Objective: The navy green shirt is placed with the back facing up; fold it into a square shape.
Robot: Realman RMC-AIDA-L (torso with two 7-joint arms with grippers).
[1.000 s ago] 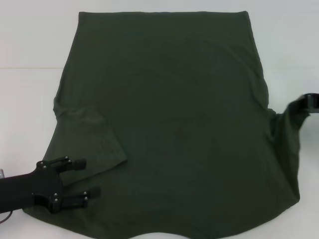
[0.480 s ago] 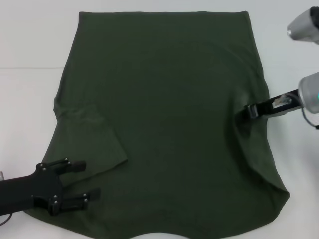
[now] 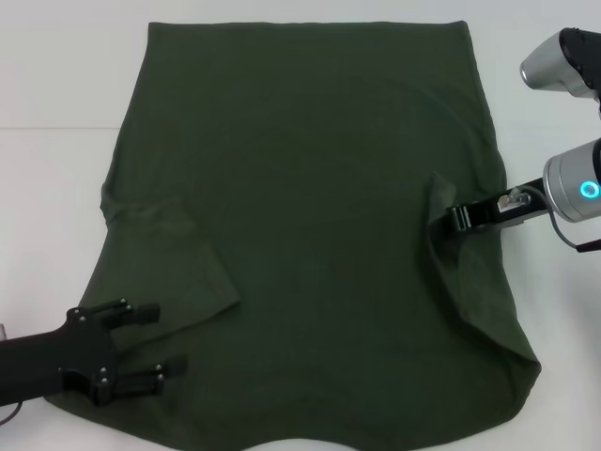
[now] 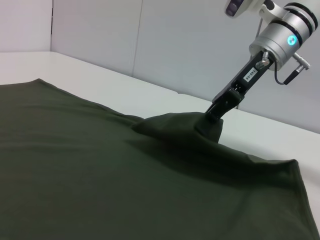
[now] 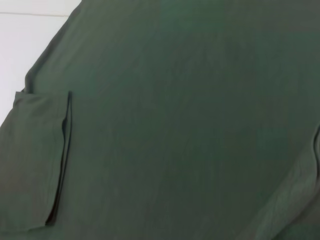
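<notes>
The large dark olive-green cotton shirt [image 3: 310, 235] lies spread on the white table [image 3: 56, 188]. The right gripper [image 3: 447, 221], at 3 o'clock, pinches its folded-in sleeve; the left gripper [image 3: 160, 343], at 8 o'clock, hovers spread

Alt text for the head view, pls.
A navy green shirt lies back-up on a white table, its left sleeve folded onto the body. The right pincer pinches the right sleeve, drawn inward over the shirt; the left pincer rests open at the near-left corner.
</notes>
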